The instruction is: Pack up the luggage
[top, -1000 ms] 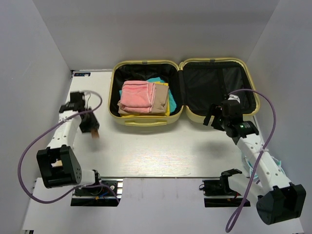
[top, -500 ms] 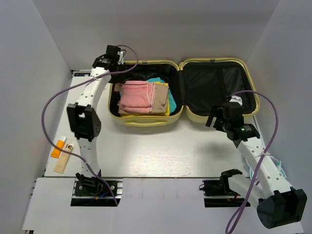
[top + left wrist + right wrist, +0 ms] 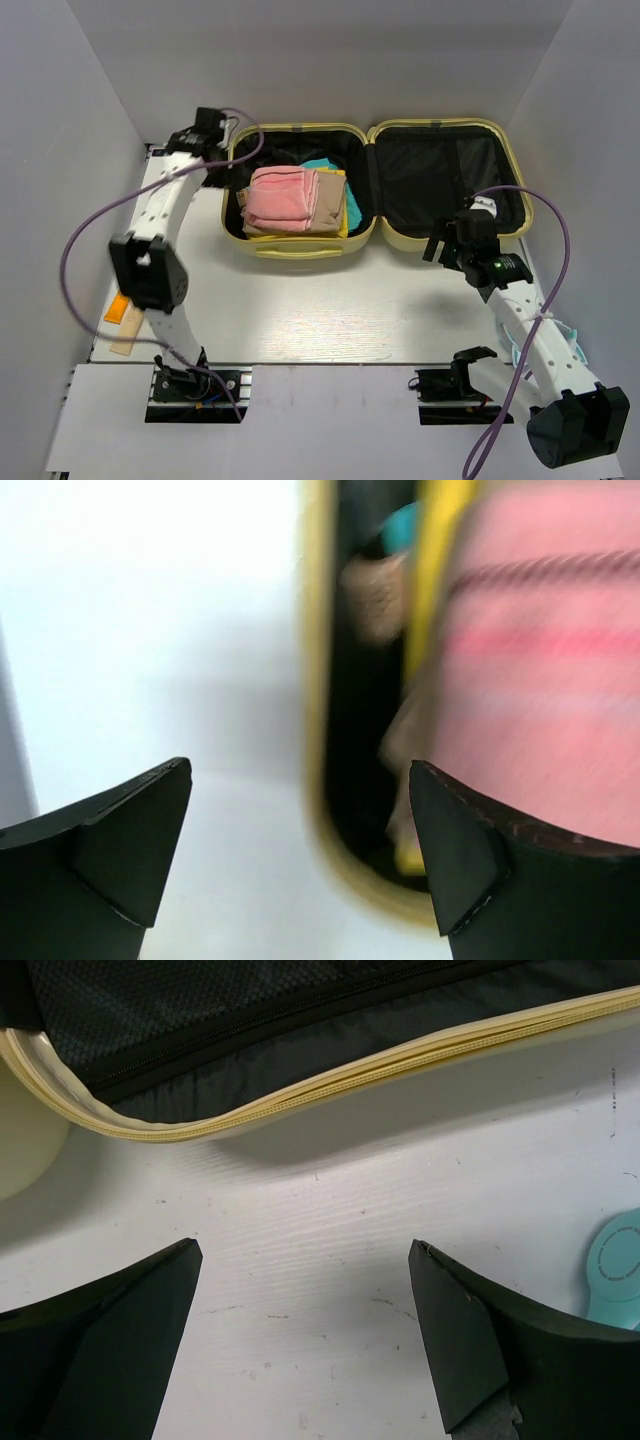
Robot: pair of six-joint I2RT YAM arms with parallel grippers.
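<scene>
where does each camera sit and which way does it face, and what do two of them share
Top external: above and behind the arms, looking down on the table and open luggage; both arms show, bases at bottom.
Left wrist: on the left arm, looking down across the luggage's left rim, with pink cloth inside; the open left pincer shows.
Right wrist: on the right arm, looking down at the table beside the luggage's right half; the open right pincer shows.
Shared: top and left wrist both show the pink cloth.
</scene>
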